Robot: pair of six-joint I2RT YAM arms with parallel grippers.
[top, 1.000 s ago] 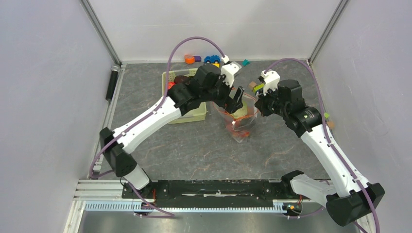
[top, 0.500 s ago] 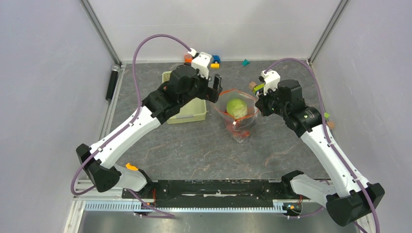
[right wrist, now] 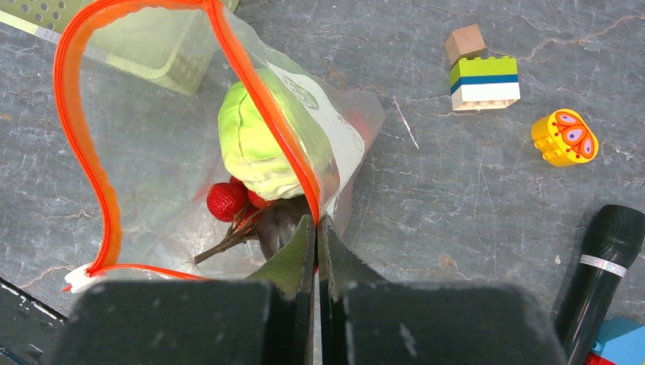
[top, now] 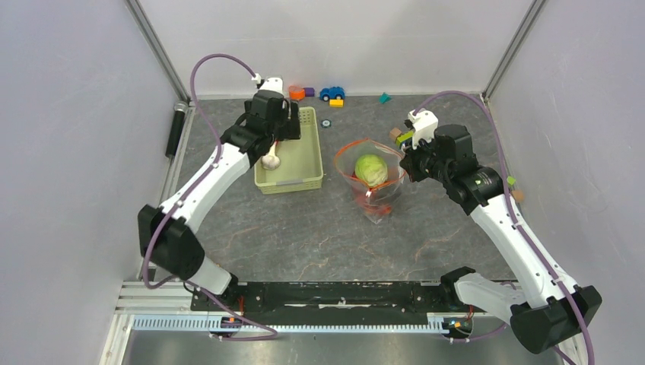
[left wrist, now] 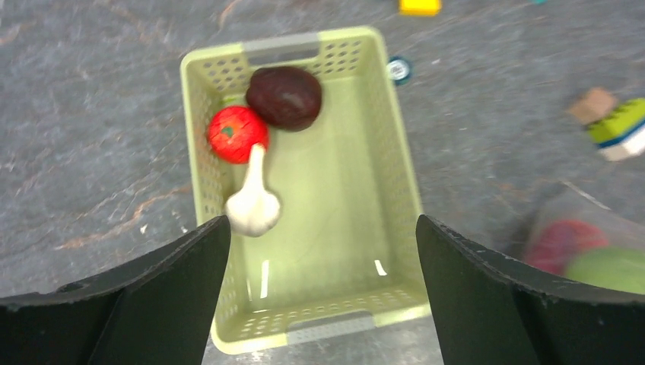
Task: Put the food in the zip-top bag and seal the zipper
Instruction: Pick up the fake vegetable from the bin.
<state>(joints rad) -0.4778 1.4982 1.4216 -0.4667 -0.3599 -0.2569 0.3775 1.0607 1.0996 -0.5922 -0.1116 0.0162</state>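
I am pinching the zip-top bag (right wrist: 152,175) with my right end effector (right wrist: 316,228); cabbage (right wrist: 255,144) and strawberries (right wrist: 227,200) are sitting inside. My left end effector (left wrist: 323,228) is hanging open over three foods (left wrist: 237,134) in the basket (left wrist: 397,182). The zipper (right wrist: 264,114) is gaping.

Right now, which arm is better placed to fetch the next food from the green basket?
Left. The left gripper is open above the basket, which holds more food. The right gripper is shut on the zip-top bag at its rim, holding its mouth open.

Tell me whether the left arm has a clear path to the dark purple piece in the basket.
Probably yes: the left fingers hang open above the basket, and nothing covers the dark purple piece.
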